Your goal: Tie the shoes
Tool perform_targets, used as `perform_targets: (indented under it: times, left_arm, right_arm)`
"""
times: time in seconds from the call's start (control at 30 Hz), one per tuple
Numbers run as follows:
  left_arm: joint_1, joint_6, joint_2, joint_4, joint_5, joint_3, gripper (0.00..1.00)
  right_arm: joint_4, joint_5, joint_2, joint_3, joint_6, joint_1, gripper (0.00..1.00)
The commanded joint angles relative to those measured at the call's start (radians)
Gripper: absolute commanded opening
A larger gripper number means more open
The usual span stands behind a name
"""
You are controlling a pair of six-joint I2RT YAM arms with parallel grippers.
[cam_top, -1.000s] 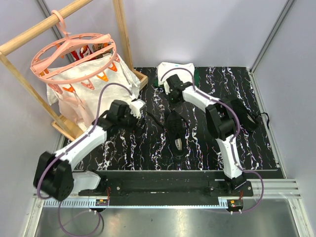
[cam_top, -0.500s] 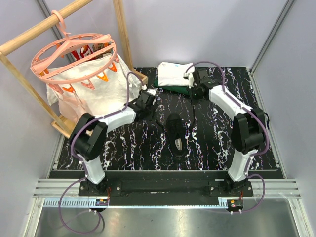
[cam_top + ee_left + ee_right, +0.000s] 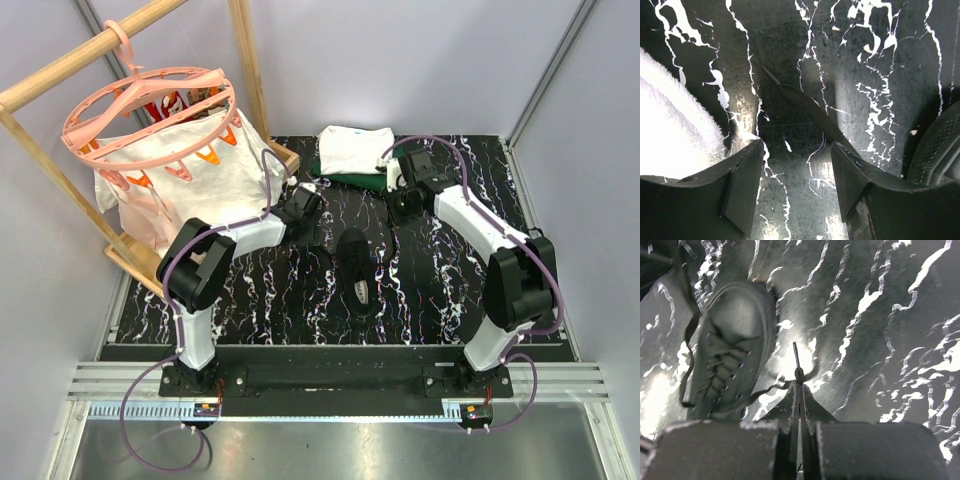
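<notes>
No knot on sneaker [image 3: 727, 355] yet. Right pincer [image 3: 800, 386] pinched shut on lace tip [image 3: 796, 354]; left pincer [image 3: 797, 155] half-wide, lace strand [image 3: 801, 103] between its fingers, ungripped. Tying all ahead.

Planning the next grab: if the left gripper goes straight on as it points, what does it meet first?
Likely the black lace lying flat on the marbled mat, then the mat; depth is unclear.

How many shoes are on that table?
1: a black sneaker lies in the middle of the marbled table. I see no second one, though the folded clothes at the back could hide one.
</notes>
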Motion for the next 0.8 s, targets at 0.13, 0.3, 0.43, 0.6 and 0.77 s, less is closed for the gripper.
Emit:
perform_targets:
  times: [0.13,0.3,0.43,0.6,0.77]
  left_arm:
    - [-0.002,-0.039,0.022,0.062,-0.036,0.057,0.59]
    - [-0.005,-0.04,0.025,0.105,-0.017,0.046,0.61]
    - [-0.003,-0.031,0.083,0.073,-0.019,0.096,0.6]
    - [-0.003,-0.031,0.129,0.046,-0.008,0.129,0.54]
    - [0.0,-0.037,0.138,0.02,0.041,0.122,0.24]
  right_arm:
    - [-0.031,-0.211,-0.042,-0.151,0.018,0.004,0.0]
    - [-0.031,-0.258,-0.038,-0.216,0.0,0.025,0.0]
    - [-0.031,-0.301,-0.019,-0.256,-0.014,0.067,0.0]
    - [-0.027,-0.335,0.021,-0.262,-0.017,0.133,0.0]
    - [-0.028,-0.38,0.064,-0.248,0.0,0.144,0.0]
